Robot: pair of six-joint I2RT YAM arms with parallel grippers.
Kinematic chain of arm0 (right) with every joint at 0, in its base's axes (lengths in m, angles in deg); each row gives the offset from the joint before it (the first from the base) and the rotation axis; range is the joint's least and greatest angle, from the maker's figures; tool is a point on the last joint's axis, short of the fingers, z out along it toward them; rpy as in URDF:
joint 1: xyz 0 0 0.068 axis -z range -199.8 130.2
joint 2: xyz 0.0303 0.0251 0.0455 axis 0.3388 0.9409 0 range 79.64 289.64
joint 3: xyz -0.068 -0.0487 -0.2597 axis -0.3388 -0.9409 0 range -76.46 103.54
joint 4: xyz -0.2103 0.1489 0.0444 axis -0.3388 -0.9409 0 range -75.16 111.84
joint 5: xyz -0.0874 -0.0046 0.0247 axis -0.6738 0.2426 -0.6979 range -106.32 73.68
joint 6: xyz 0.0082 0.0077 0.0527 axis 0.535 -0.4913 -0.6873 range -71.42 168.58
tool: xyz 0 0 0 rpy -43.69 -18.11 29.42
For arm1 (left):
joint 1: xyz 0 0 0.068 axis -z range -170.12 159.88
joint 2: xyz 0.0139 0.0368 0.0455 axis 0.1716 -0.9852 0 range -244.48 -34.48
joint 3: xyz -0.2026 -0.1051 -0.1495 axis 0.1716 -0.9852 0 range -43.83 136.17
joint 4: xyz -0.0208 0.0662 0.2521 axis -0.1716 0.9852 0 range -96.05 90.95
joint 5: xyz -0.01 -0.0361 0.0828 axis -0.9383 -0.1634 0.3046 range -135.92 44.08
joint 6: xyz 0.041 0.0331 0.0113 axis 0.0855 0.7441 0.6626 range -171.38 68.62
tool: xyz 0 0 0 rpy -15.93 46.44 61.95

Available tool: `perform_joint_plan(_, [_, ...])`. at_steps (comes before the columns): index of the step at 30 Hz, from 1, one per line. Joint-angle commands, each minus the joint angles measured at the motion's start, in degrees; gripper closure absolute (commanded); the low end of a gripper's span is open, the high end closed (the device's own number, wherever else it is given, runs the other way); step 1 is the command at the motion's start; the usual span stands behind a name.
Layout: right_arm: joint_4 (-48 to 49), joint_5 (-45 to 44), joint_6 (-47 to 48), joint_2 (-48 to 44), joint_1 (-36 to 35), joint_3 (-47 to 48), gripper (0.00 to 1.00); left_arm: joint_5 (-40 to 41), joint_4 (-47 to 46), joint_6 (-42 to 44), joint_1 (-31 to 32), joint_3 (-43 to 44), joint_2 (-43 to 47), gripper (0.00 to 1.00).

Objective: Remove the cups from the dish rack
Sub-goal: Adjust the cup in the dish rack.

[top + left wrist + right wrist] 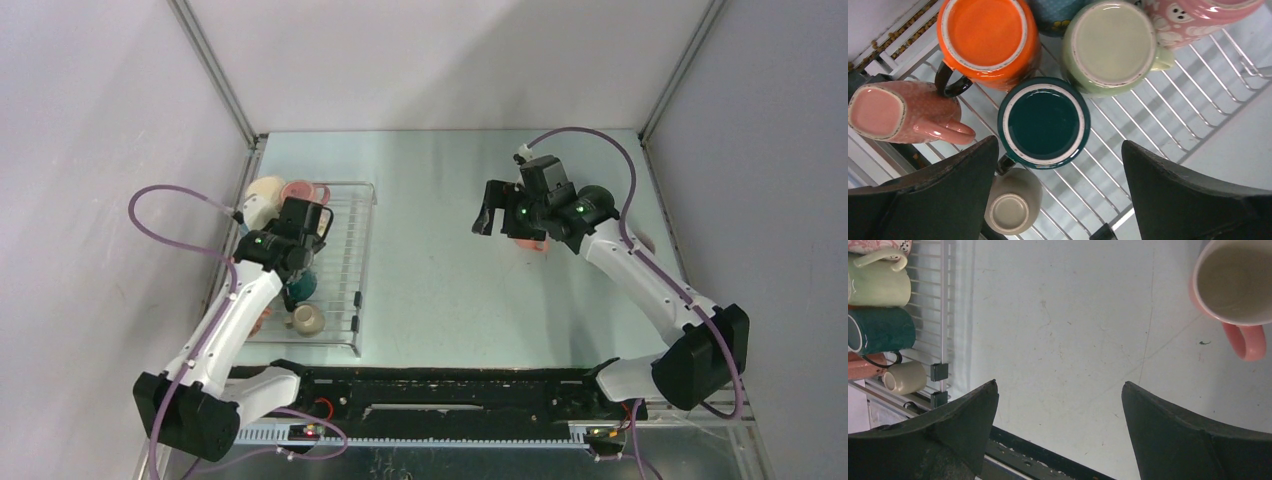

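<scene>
The left pincer (1059,145), released, is hovering over a teal mug (1044,122) in the dish rack (1168,115); the right pincer (1059,384), also released, is hanging near a pink mug (1235,280).

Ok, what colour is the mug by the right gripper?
The mug is pink outside, cream inside; clearest in the right wrist view.

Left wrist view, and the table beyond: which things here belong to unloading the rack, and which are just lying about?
Part of the job:
dish rack
orange cup
dark teal cup
pale green cup
pink cup beside the orange one
small cream cup
pink cup standing on the table

Just there:
purple cable
black rail at the near edge
</scene>
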Motion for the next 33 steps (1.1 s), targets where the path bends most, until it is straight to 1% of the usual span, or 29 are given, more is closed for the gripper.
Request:
perform_joint_plan(1, [2.31, 0.13, 0.49, 0.31, -1.55, -0.17, 0.00, -0.12, -1.91, 0.24, -2.14, -2.93, -0.05, 0.00])
perform_joint_plan(8, [2.50, -0.18, 0.43, 0.16, -1.79, -0.65, 0.00, -2.39, -3.63, 2.90, -5.13, -4.49, -2.70, 0.00])
perform_joint_plan(18, [3.15, 0.05, 0.41, -0.45, -1.83, -1.99, 0.00, -6.09, -9.50, 7.15, -8.48, -7.98, -4.48, 0.00])
perform_joint_plan(28, [3.83, 0.39, 0.25, -0.21, -1.88, -2.94, 0.00, -6.63, -11.61, 8.15, -9.74, -8.31, -8.36, 0.00])
perform_joint_plan(33, [3.85, 0.41, 0.17, -0.20, -2.03, -3.46, 0.00, -8.60, -13.81, 8.77, -10.05, -9.36, -9.17, 0.00])
